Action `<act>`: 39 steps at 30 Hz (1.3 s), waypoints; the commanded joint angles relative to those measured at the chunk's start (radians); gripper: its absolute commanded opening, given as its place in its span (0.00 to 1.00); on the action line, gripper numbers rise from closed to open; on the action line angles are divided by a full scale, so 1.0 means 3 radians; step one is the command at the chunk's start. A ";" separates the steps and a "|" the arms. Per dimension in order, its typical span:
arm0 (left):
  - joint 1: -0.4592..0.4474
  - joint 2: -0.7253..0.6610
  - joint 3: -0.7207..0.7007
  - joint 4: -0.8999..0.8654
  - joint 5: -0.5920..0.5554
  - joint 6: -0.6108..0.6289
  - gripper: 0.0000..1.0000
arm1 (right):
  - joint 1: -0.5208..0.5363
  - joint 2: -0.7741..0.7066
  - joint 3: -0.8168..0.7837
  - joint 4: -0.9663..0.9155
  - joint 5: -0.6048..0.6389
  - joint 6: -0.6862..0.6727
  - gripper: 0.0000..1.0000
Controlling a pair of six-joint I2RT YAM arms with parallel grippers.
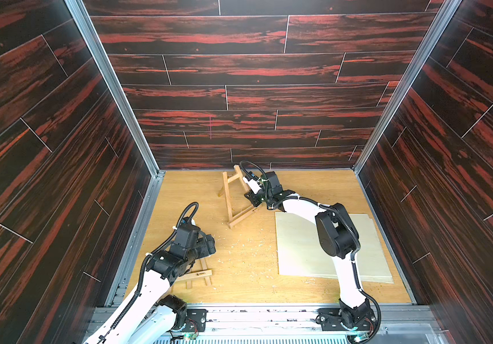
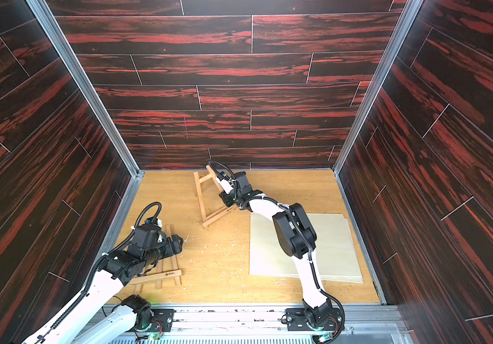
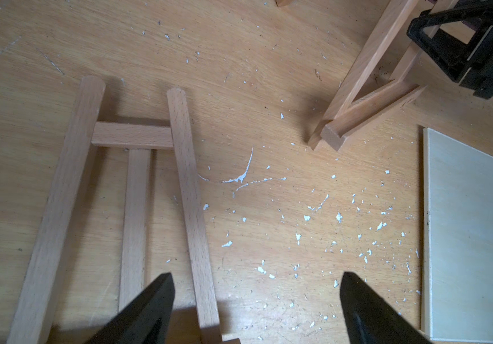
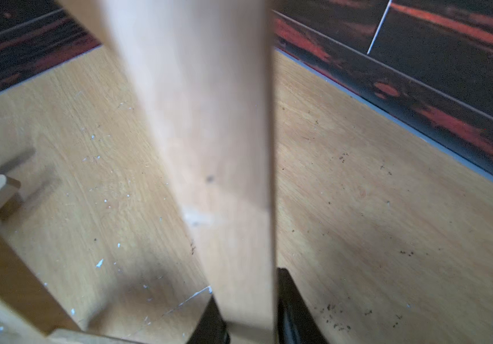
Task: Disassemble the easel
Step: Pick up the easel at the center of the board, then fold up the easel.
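Light wood-grain tabletop [image 1: 179, 193], boxed in by dark plank walls [image 1: 254, 98] streaked with red. Near the back wall, about mid-width: small pale wooden A-frame easel [image 1: 228, 199] [image 2: 201, 199], standing at a slant with its lower ledge down on the tabletop. Clenched on one of its side rails: black right gripper [image 1: 250, 198] [image 2: 226, 198] [image 4: 251, 315], fingers [image 4: 294, 312] pressed against opposite faces of the rail, seen close and blurred from the right wrist. Well apart, at the front left: second pale wooden easel [image 1: 199, 274] [image 2: 166, 273] [image 3: 185, 184], lying flat on the tabletop, partly hidden under the left arm in both top views. Hovering just beside one of its rails: black left gripper [image 1: 209, 245] [image 2: 178, 242] [image 3: 257, 297], spread wide, holding nothing. Over on the right, partly under the right arm: flat pale plywood sheet [image 1: 299, 244] [image 2: 269, 247] [image 3: 474, 223], lying on the tabletop. Between the easels and the sheet: scatter of small white flecks [image 3: 299, 238] across the bare wood.
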 commanded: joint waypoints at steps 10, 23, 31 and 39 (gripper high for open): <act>0.0036 0.0000 0.0036 0.0046 -0.0005 -0.0076 0.91 | 0.0164 -0.0353 -0.0357 0.0193 0.0329 -0.0250 0.23; 0.0171 0.0110 0.0179 0.0292 0.0099 -0.0100 0.91 | 0.0292 -0.0982 -0.0820 0.0245 0.0575 -0.0347 0.22; 0.0352 0.0254 0.0302 0.0446 0.0281 -0.0099 0.91 | 0.0403 -0.1489 -0.1192 0.0167 0.0696 -0.0294 0.22; 0.0509 0.0517 0.0411 0.0701 0.0481 -0.0120 0.91 | 0.0559 -0.2002 -0.1509 -0.0047 0.0777 -0.0182 0.22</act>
